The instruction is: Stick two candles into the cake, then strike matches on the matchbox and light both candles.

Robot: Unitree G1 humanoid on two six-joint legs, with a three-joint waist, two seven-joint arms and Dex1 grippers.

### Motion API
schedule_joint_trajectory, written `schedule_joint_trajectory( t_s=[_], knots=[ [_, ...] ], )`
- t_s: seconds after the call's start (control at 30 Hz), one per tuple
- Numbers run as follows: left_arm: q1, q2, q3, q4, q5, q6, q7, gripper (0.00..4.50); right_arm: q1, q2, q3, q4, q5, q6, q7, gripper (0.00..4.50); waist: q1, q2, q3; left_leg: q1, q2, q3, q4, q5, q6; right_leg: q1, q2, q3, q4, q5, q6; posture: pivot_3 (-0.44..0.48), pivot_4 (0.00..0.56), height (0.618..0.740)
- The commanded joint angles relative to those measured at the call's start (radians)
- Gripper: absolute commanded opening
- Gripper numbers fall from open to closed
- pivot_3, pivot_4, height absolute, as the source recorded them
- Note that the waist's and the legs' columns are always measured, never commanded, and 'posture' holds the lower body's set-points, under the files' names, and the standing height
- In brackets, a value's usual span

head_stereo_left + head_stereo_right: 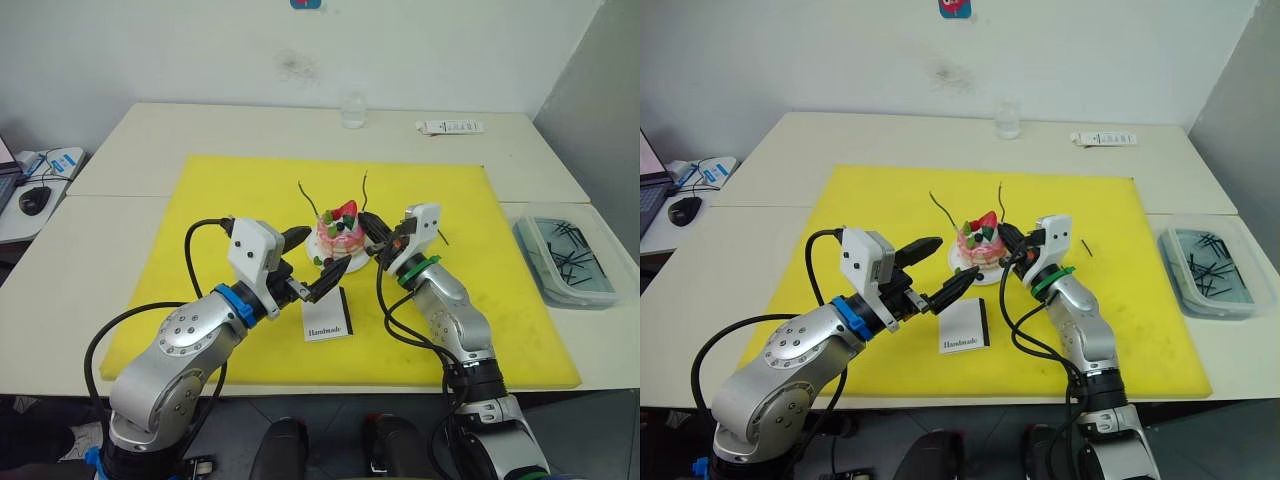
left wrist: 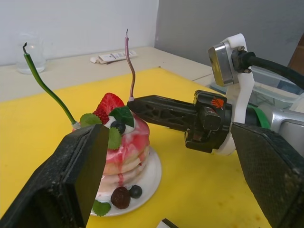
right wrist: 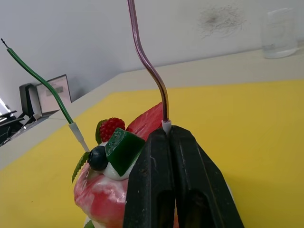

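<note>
The pink cake [image 1: 338, 238] stands on its white plate mid-mat, topped by a strawberry. Two thin wavy candles rise from it: a green candle [image 2: 47, 85] on the cake's left side and a pink candle [image 3: 148, 64] on its right side. My right gripper [image 3: 167, 134] reaches in from the right and is shut on the pink candle's white base at the top of the cake. On the cake's front left, my left gripper [image 1: 326, 251] is open and empty, its fingers [image 2: 78, 173] apart from the cake. Just in front of the cake lies the white matchbox [image 1: 327, 312]. Short dark matches [image 1: 568, 252] lie in a clear tray.
The yellow mat [image 1: 230, 200] covers the table's middle. The clear tray [image 1: 528, 262] sits off the mat's right edge, and one short dark stick [image 1: 443, 238] lies on the mat right of my right gripper. At the back stand a glass [image 1: 352, 110] and a white strip [image 1: 450, 127].
</note>
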Motion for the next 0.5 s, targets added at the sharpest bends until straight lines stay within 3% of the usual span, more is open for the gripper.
schedule_joint_trajectory(
  t_s=[0.03, 0.07, 0.3, 0.5],
  knots=[
    [-0.013, 0.005, 0.007, -0.010, 0.006, -0.030, -0.011, 4.50, -0.018, -0.003, -0.003, -0.034, 0.009, -0.011, 0.012, 1.03, 0.000, 0.000, 0.000, 0.000, 0.000, 0.000, 0.000, 0.000, 0.000, 0.000, 0.000, 0.000, 0.000, 0.000, 0.000, 0.000, 0.150, 0.740],
    [-0.013, 0.005, 0.007, -0.009, 0.007, -0.031, -0.011, 4.50, -0.020, -0.005, -0.005, -0.034, 0.009, -0.012, 0.011, 1.33, 0.000, 0.000, 0.000, 0.000, 0.000, 0.000, 0.000, 0.000, 0.000, 0.000, 0.000, 0.000, 0.000, 0.000, 0.000, 0.000, 0.150, 0.740],
    [-0.020, 0.002, -0.001, -0.004, 0.009, -0.038, -0.012, 4.50, -0.020, -0.030, -0.019, -0.061, 0.018, -0.002, 0.008, 1.33, 0.000, 0.000, 0.000, 0.000, 0.000, 0.000, 0.000, 0.000, 0.000, 0.000, 0.000, 0.000, 0.000, 0.000, 0.000, 0.000, 0.150, 0.740],
    [-0.019, 0.014, 0.007, 0.002, 0.008, -0.041, -0.028, 4.50, 0.015, -0.087, -0.031, -0.187, 0.072, 0.080, 0.035, 1.33, 0.001, 0.000, 0.000, 0.000, 0.000, 0.000, 0.000, 0.000, 0.000, 0.000, 0.000, 0.000, -0.001, 0.000, 0.000, 0.000, 0.150, 0.740]
  ],
)
